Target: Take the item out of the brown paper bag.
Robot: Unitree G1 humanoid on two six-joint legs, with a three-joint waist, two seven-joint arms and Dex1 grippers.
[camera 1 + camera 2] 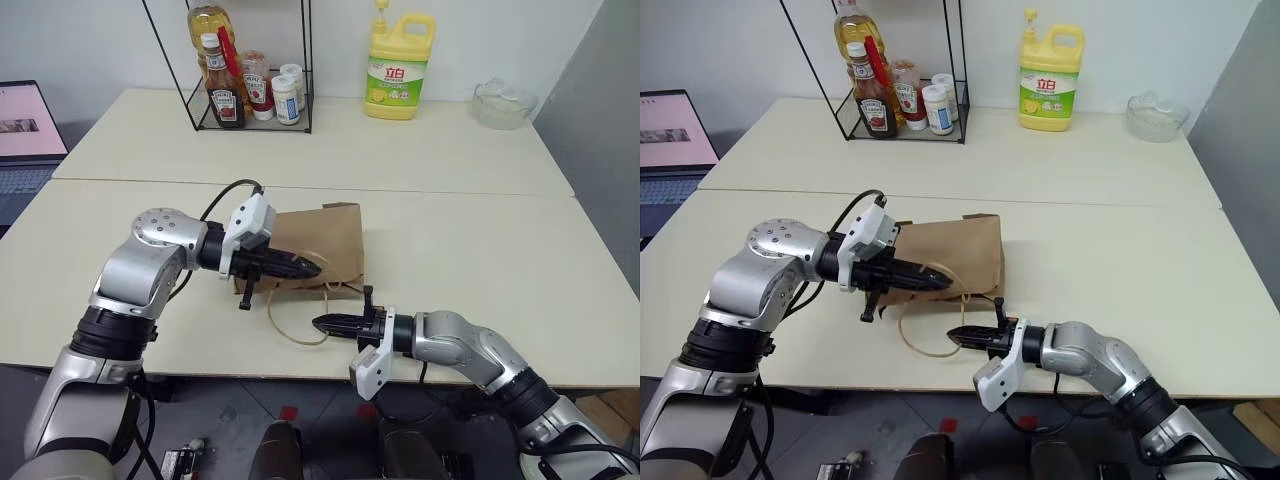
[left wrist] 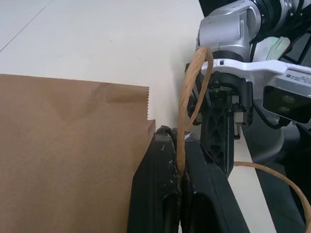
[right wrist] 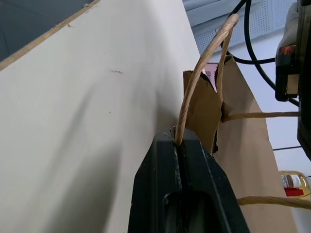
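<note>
The brown paper bag (image 1: 325, 235) lies flat on the cream table, its mouth toward the front edge. My left gripper (image 1: 312, 268) reaches in from the left over the bag's mouth and is shut on one tan cord handle (image 2: 193, 80). Coming from the right near the table's front edge, my right gripper (image 1: 322, 323) is shut on the other cord handle (image 3: 194, 87). That cord loops loosely on the table (image 1: 285, 325) between the two grippers. The item is hidden; I cannot see inside the bag.
A black wire rack (image 1: 250, 115) with sauce and oil bottles stands at the back. A yellow detergent jug (image 1: 398, 70) and a glass bowl (image 1: 503, 103) stand at the back right. A laptop (image 1: 25, 130) sits far left. The table's front edge (image 1: 250, 372) is close below the grippers.
</note>
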